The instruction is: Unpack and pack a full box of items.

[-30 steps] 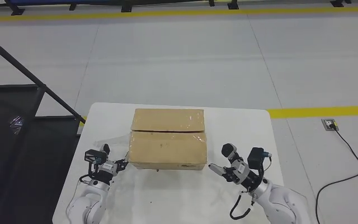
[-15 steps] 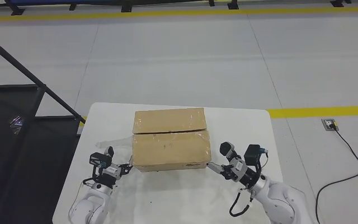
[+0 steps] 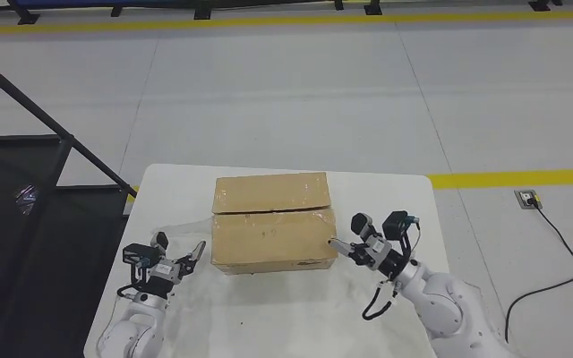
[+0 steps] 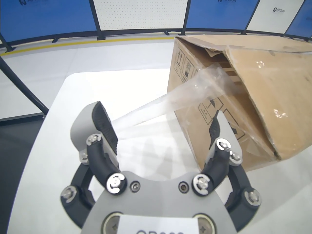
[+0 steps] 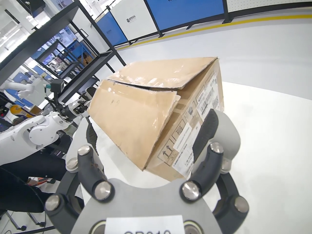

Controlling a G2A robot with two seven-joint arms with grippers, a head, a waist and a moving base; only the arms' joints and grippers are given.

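On the left side of the white, round-cornered table (image 3: 286, 313), the left gripper (image 3: 182, 251) sits low, just off the left end of the brown cardboard box (image 3: 269, 224). Its jaws stand wide and hold nothing. A strip of clear plastic tape (image 4: 195, 83) hangs loose from the box's end seam and stretches down toward this gripper. It seems to reach the black pad of one finger (image 4: 104, 122), but we cannot tell whether it is stuck there.

The box stands in the middle of the table with its long axis running left to right, so one short end faces each gripper. Its two top flaps are folded down under glossy tape. The seam between them is split, and the near flap is ragged at both ends.

On the right, the right gripper (image 3: 347, 234) is right up against the box's other short end, also spread wide and holding nothing. One fingertip looks to be touching the near corner there, or is just shy of it. This arm seems to us slightly the nearer of the two.

We judge that unpacking has barely started. The next move depends on the near flap, which lies just ahead of and between the two grippers and could be lifted from either end.
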